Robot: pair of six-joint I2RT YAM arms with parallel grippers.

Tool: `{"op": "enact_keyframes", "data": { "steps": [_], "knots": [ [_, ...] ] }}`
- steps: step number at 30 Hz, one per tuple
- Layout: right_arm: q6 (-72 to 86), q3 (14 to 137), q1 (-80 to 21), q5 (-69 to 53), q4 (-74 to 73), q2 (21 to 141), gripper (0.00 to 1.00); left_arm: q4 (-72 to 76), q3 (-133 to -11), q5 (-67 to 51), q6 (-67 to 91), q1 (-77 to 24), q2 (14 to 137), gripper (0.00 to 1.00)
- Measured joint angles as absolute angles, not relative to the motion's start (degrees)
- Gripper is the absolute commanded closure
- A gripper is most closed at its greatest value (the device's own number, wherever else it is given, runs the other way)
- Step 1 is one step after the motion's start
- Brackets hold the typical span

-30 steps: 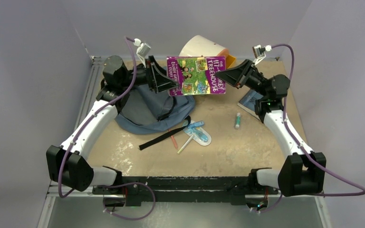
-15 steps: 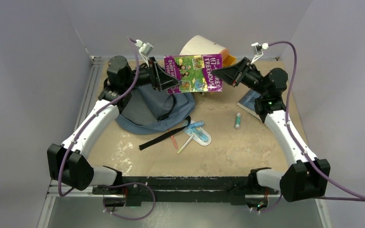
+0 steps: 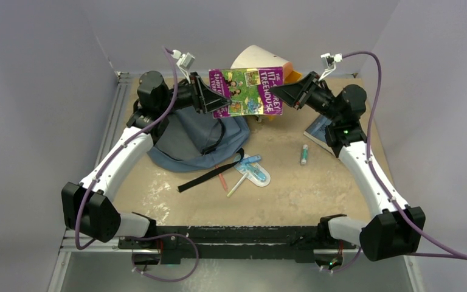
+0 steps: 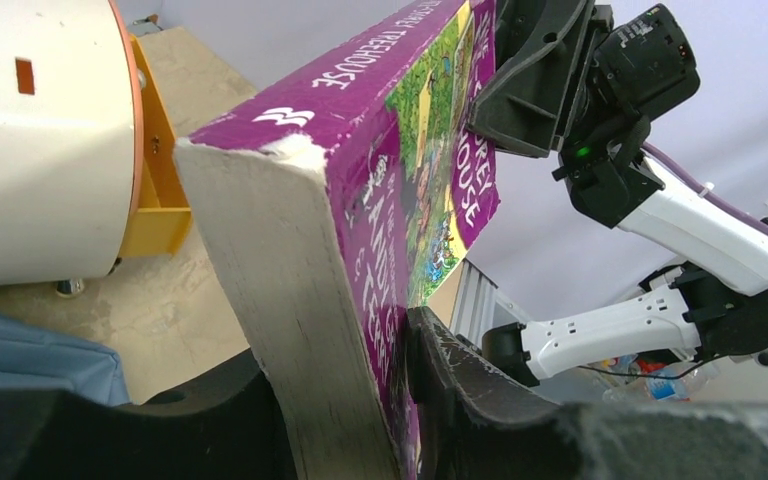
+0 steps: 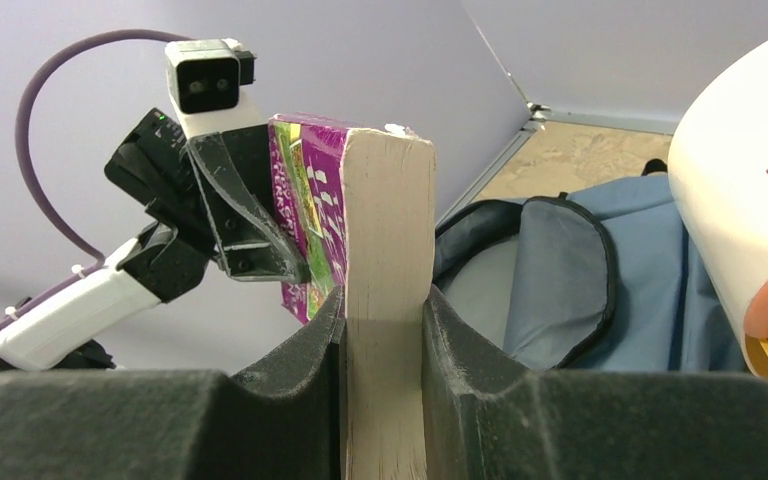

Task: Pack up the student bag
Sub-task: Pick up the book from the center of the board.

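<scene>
left gripper (image 3: 217, 101) and right gripper (image 3: 281, 94) pinch the stiff book (image 3: 247, 91) by its ends; the limp bag (image 3: 176, 139) likely needs holding at its rim

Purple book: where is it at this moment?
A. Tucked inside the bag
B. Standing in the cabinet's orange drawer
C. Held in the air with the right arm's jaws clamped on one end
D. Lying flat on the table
C: in the right wrist view the right gripper has its jaws pressed against both faces of the purple book, which the top view shows raised above the student bag.
</scene>
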State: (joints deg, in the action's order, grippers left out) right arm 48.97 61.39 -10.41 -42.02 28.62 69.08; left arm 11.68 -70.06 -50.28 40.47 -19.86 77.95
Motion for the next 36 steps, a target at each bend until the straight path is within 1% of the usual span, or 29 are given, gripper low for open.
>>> {"op": "enact_keyframes", "data": {
  "steps": [5,6,7,8,14,15,16,17,20,23,28,32,36],
  "knots": [
    [48.86,61.39,-10.68,-40.99,28.82,69.04,1.00,14.02,-69.65,-50.24,43.16,-19.86,77.95,0.87],
    [48.71,61.39,-10.74,-40.86,28.84,68.99,1.00,14.13,-69.56,-50.24,43.51,-19.86,77.95,0.95],
    [48.58,61.39,-10.83,-40.62,28.82,68.97,1.00,14.26,-69.52,-50.24,43.77,-19.86,77.95,1.00],
    [48.47,61.39,-10.85,-40.49,28.77,68.95,0.97,14.31,-69.52,-50.22,43.81,-19.86,77.95,1.00],
    [46.33,61.39,-11.25,-38.44,26.30,67.79,0.61,13.41,-69.52,-49.80,43.44,-19.86,77.95,1.00],
    [45.82,61.39,-11.31,-37.74,25.52,67.37,0.59,12.91,-69.52,-49.67,43.22,-19.90,77.93,1.00],
    [44.97,61.39,-11.53,-36.42,24.58,67.00,0.53,12.45,-69.52,-49.54,42.87,-19.94,77.89,1.00],
    [44.10,61.39,-11.73,-34.89,23.49,66.74,0.49,12.03,-69.52,-49.52,42.65,-19.99,77.80,1.00],
    [41.52,61.39,-11.86,-29.85,20.53,66.24,0.41,9.08,-69.52,-49.43,41.95,-19.90,77.12,1.00],
    [39.03,61.39,-11.66,-24.51,18.22,65.17,0.37,4.38,-69.52,-48.16,40.86,-19.05,76.62,1.00],
    [34.54,61.41,-11.55,-18.46,14.92,63.51,0.38,-5.74,-69.52,-40.51,38.30,-16.95,75.81,1.00],
    [32.05,62.17,-12.19,-15.70,11.42,64.47,0.38,-15.05,-69.52,-30.28,36.77,-16.36,73.93,1.00],
    [29.91,63.33,-16.64,-12.40,8.69,67.20,0.39,-24.67,-69.52,-17.08,36.25,-15.68,71.53,1.00]
  ]
}}
